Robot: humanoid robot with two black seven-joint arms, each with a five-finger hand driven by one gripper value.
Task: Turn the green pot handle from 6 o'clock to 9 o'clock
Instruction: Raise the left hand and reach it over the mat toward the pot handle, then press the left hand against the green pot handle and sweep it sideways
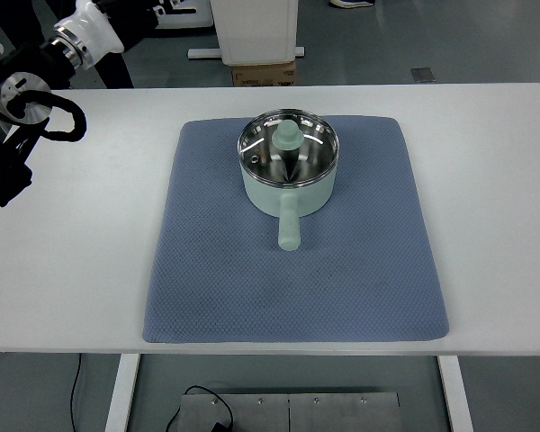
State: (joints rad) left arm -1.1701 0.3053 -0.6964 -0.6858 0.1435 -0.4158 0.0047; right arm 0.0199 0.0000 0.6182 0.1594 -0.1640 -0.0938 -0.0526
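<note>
At left edge, left robot hand [2, 175] cropped, grip unreadable; green pot [289, 173] handle [289, 227] untouched.

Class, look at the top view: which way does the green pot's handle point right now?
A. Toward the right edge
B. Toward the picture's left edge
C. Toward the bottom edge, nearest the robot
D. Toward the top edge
C. The handle sticks out from the pot straight down toward the near edge of the mat, the 6 o'clock position.

The lidded metal pot [289, 171] is pale green; the rectangular fabric mat [216, 270] is blue-grey with dotted texture; the flat table [63, 270] is white.
</note>
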